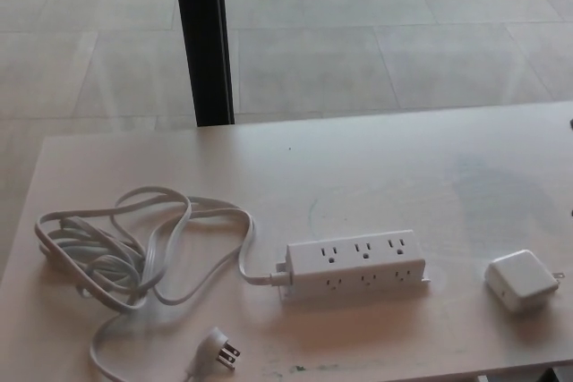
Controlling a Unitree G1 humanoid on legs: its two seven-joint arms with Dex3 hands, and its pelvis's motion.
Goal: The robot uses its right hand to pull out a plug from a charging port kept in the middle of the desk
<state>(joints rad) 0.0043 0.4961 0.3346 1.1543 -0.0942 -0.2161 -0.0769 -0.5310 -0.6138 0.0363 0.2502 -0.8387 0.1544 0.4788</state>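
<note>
A white power strip [355, 263] lies in the middle of the pale desk [358, 167], all of its sockets bare. A white plug adapter [522, 280] lies on its side on the desk to the right of the strip, apart from it, prongs pointing right. The strip's white cord [125, 252] coils to the left and ends in a flat plug [218, 349] near the front edge. Neither of my hands shows in the head view.
A black vertical post [201, 38] stands behind the desk's far edge at the left. Grey tiled floor [403, 33] lies beyond. The desk's front edge runs along the bottom of the picture.
</note>
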